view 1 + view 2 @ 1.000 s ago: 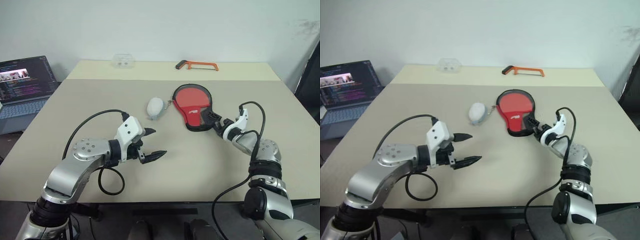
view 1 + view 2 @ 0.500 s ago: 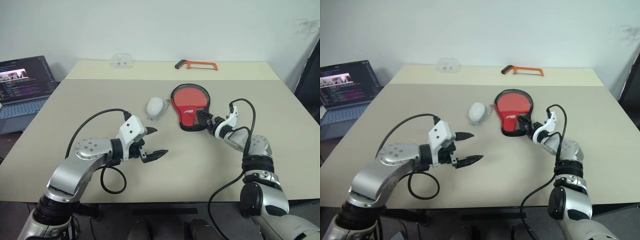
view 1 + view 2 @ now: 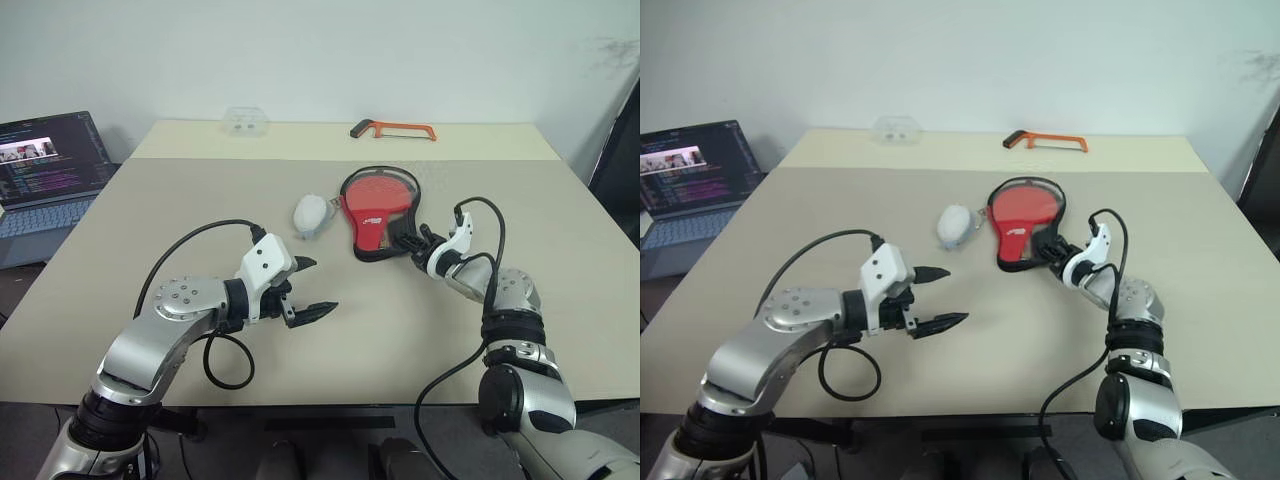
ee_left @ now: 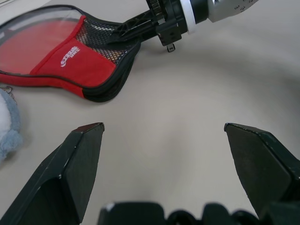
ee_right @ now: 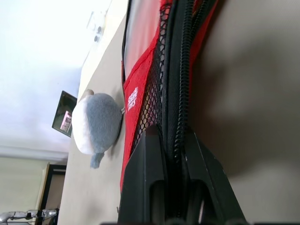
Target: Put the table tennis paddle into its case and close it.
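Right end effector [image 3: 1052, 252] clamps the case [image 3: 1025, 222] at its four o'clock edge; thin zipper hold may slip. Left end effector [image 3: 932, 297] hangs open.

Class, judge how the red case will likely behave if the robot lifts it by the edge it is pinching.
The case looks like soft fabric and mesh, so it will probably sag. Its rim already bows up where the right gripper pinches the zipper edge, suggesting it is floppy. It looks thin, so probably light.
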Tool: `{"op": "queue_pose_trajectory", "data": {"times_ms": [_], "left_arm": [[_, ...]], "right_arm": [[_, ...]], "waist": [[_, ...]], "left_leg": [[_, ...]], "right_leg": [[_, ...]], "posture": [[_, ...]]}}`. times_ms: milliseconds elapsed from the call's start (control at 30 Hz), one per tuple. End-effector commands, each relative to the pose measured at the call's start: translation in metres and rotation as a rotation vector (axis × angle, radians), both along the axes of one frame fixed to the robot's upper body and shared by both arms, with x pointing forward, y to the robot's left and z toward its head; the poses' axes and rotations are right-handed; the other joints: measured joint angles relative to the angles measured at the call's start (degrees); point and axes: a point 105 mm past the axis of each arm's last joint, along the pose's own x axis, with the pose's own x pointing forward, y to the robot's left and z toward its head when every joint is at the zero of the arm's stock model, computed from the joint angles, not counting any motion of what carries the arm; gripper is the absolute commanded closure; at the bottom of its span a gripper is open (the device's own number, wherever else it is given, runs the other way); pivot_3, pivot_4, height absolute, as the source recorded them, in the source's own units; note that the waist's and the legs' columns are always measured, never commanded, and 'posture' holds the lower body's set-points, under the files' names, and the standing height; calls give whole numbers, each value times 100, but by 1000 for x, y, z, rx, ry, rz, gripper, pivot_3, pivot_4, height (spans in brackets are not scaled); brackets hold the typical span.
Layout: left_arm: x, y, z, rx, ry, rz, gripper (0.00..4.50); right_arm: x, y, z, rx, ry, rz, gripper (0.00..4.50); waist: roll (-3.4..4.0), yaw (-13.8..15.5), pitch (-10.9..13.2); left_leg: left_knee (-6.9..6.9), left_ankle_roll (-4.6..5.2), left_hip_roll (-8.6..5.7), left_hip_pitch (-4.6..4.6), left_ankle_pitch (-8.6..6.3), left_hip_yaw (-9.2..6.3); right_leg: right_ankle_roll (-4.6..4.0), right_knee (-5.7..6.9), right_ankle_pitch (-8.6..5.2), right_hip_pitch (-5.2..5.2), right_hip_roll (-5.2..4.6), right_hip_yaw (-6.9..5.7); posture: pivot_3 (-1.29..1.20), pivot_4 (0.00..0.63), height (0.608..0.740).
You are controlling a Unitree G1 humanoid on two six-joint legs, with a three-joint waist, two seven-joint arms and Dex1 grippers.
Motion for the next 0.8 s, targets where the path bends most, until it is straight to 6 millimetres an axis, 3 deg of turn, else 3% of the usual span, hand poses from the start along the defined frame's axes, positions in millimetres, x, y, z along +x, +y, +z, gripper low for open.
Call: {"op": "queue_pose_trajectory", "data": {"times_ms": [33, 200, 500, 800], "left_arm": [[-1, -1, 7, 6, -43, -8, 0], [-2, 1, 7, 16, -36, -13, 0], [-5, 8, 6, 39, -20, -14, 0], [-8, 10, 5, 58, -8, -27, 0]], "right_arm": [[-15, 16, -5, -9, 24, 101, 4491], [-39, 24, -11, -37, 53, 213, 4491], [-113, 37, -22, -64, 101, 437, 4491], [-168, 36, -46, -42, 165, 490, 4491]], "waist": [[0, 2, 0], [-1, 4, -1], [-4, 8, -3], [-44, 5, -29]], "left_leg": [[-3, 0, 0, 0, 0, 0], [-31, 0, 0, 1, 0, -1], [-66, -1, 2, 1, 0, -1], [-69, -1, 3, 2, 0, -2]], "right_leg": [[0, -1, 0, 0, 0, 0], [-6, -4, -3, -8, 0, -2], [-25, -8, -15, -23, 1, -5], [-27, -9, -20, -23, 1, -7]], "posture": [[0, 150, 740], [0, 150, 740], [0, 150, 740], [0, 150, 740]]}}
